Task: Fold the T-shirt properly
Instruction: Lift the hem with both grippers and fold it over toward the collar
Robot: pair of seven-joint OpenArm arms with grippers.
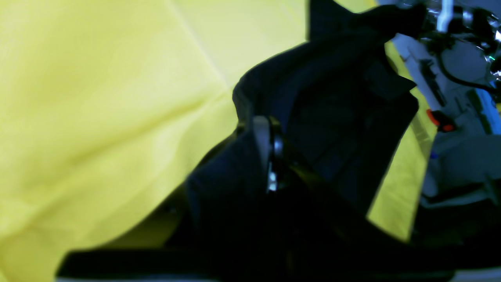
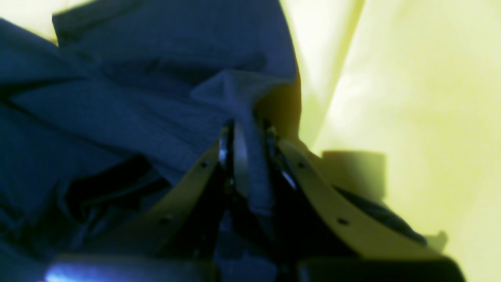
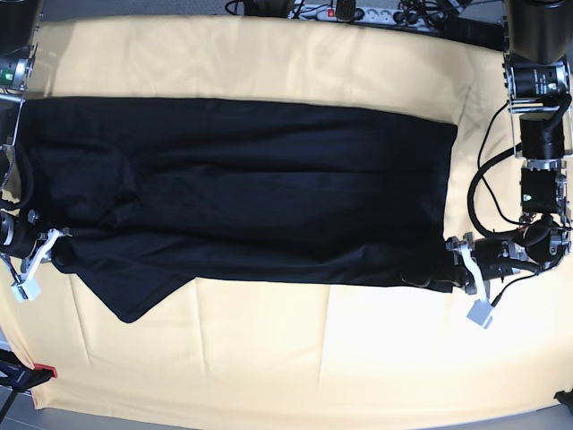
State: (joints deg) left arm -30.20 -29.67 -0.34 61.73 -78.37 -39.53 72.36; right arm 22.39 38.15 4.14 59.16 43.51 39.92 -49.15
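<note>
The black T-shirt [image 3: 251, 188] lies spread lengthwise across the yellow table cover [image 3: 269, 349], with its front edge partly folded over. My left gripper [image 3: 440, 264] is at the shirt's front right corner, shut on black fabric; in the left wrist view the cloth [image 1: 332, 117] wraps round one finger [image 1: 263, 137] and is lifted off the cover. My right gripper [image 3: 59, 247] is at the shirt's front left edge. In the right wrist view its fingers [image 2: 203, 172] pinch a fold of the shirt [image 2: 244, 156].
A power strip and cables [image 3: 349, 11] lie along the back edge. A red tag [image 3: 45, 370] sits at the front left corner. Arm bases stand at the back left [image 3: 13, 54] and back right [image 3: 537, 72]. Yellow cover shows in front of the shirt.
</note>
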